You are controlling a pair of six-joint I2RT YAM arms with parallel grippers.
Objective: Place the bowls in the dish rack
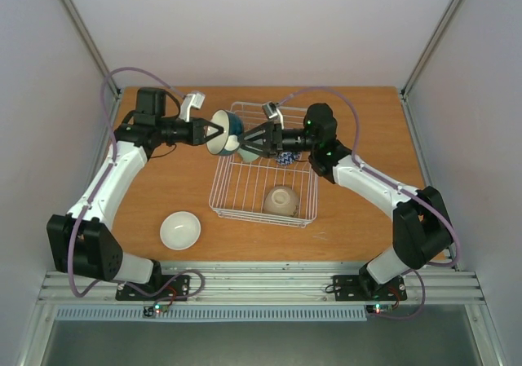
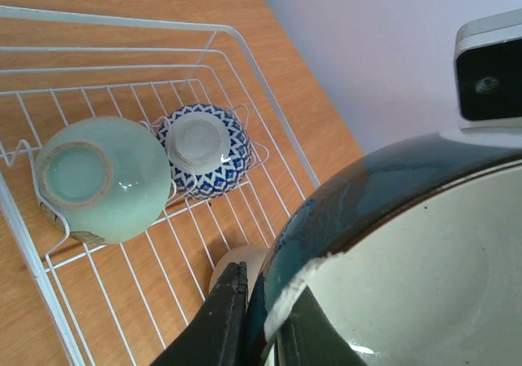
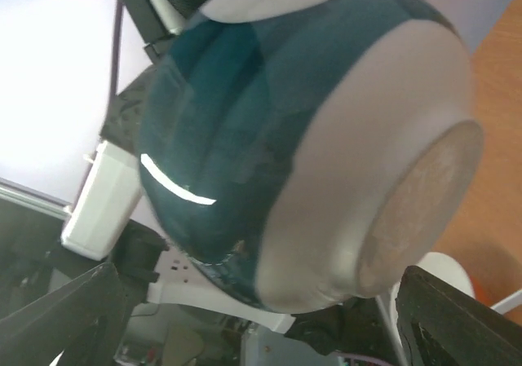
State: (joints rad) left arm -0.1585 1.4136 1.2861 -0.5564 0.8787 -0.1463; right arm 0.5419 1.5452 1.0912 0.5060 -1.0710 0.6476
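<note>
Filling the right wrist view, the dark teal bowl (image 3: pixel 269 138) with its pale unglazed foot hangs between the right gripper's (image 1: pixel 245 141) two black fingers (image 3: pixel 57 317), which stand spread wide to either side of it and do not visibly press on it. From above, those spread fingers reach toward the bowl's foot side over the far left corner of the dish rack (image 1: pixel 224 199).

The left gripper (image 1: pixel 208 133) is clamped on the teal bowl's rim: in the left wrist view one black finger (image 2: pixel 216 317) lies against the outer wall while the cream inside of the bowl opens toward the camera. The bowl is held on its side, its mouth facing back toward the left arm and its foot toward the right gripper.

Below and beyond the left gripper, two bowls sit upside down inside the white wire rack, touching each other: a pale green bowl (image 2: pixel 102 178) and, just beside it, a blue-and-white patterned bowl (image 2: pixel 204 154). A tan bowl (image 1: pixel 280 200) rests in the rack's near end, well below the right gripper, mouth down as far as I can tell.

Outside the rack, a white bowl (image 1: pixel 180 230) sits upright on the wooden table (image 1: pixel 147 195), near the left arm's side and well apart from both grippers.
</note>
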